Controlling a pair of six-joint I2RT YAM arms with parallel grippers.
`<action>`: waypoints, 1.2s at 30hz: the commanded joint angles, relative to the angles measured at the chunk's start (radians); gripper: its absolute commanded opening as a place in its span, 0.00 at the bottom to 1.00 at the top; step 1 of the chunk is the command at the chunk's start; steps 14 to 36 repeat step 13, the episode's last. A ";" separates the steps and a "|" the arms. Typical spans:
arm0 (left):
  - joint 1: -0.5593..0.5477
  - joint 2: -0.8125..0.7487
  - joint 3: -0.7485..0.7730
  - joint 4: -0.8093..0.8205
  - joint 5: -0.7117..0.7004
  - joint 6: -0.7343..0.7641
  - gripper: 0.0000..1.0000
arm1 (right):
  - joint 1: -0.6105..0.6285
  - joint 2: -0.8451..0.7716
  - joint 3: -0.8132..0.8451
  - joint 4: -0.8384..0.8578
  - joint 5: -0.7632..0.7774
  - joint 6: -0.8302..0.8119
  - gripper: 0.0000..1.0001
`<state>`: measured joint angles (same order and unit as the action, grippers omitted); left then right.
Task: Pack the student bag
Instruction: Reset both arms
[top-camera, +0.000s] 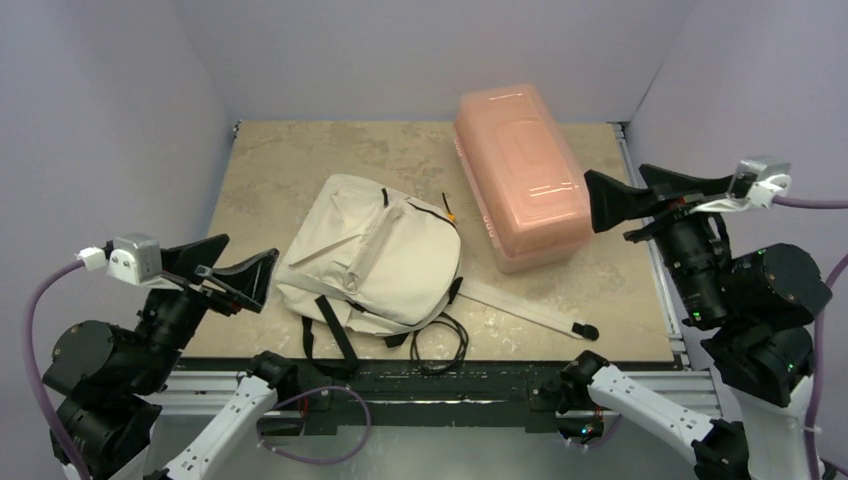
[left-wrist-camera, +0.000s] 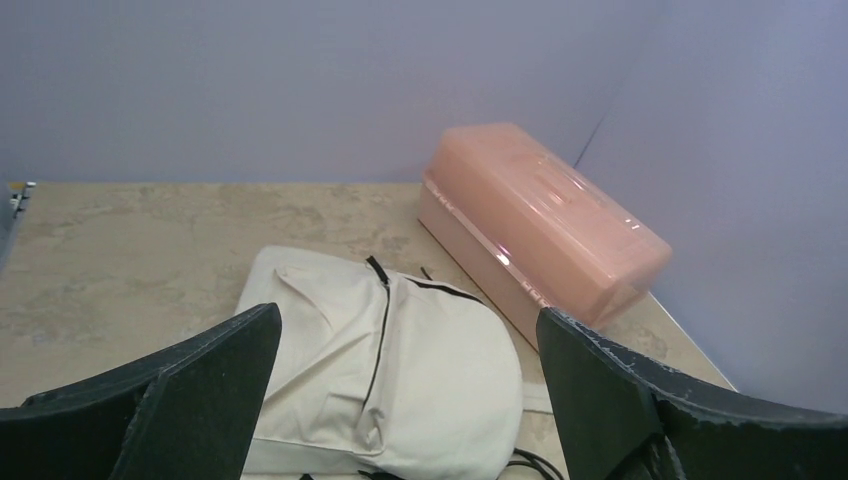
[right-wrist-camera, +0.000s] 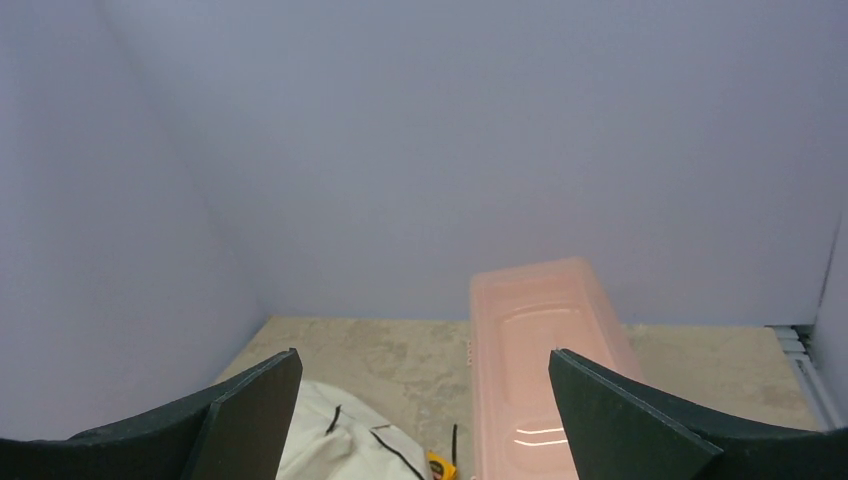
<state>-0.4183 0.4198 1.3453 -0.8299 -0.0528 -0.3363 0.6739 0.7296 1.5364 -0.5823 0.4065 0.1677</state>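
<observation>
The beige student bag (top-camera: 375, 258) lies flat on the tabletop, front side up, its black zipper lines showing no gap. It also shows in the left wrist view (left-wrist-camera: 400, 370) and partly in the right wrist view (right-wrist-camera: 335, 450). My left gripper (top-camera: 252, 246) is open and empty, held just left of the bag; in its own view (left-wrist-camera: 408, 318) the bag lies between and beyond the fingers. My right gripper (top-camera: 618, 185) is open and empty, raised beside the right side of the pink box; its own view (right-wrist-camera: 425, 355) looks over the box and table.
A translucent pink plastic box (top-camera: 520, 178) with its lid on stands at the back right, close to the bag (left-wrist-camera: 540, 225) (right-wrist-camera: 545, 350). A small yellow item (top-camera: 452, 213) lies between bag and box. A beige strap (top-camera: 525, 307) and black cords (top-camera: 440, 345) trail toward the near edge.
</observation>
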 joint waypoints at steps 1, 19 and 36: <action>0.006 -0.004 0.043 -0.008 -0.086 0.075 1.00 | 0.001 -0.018 0.017 -0.008 0.099 -0.025 0.99; 0.006 0.000 0.037 -0.005 -0.086 0.073 1.00 | 0.000 -0.095 -0.045 0.017 0.103 -0.004 0.99; 0.006 0.000 0.037 -0.005 -0.086 0.073 1.00 | 0.000 -0.095 -0.045 0.017 0.103 -0.004 0.99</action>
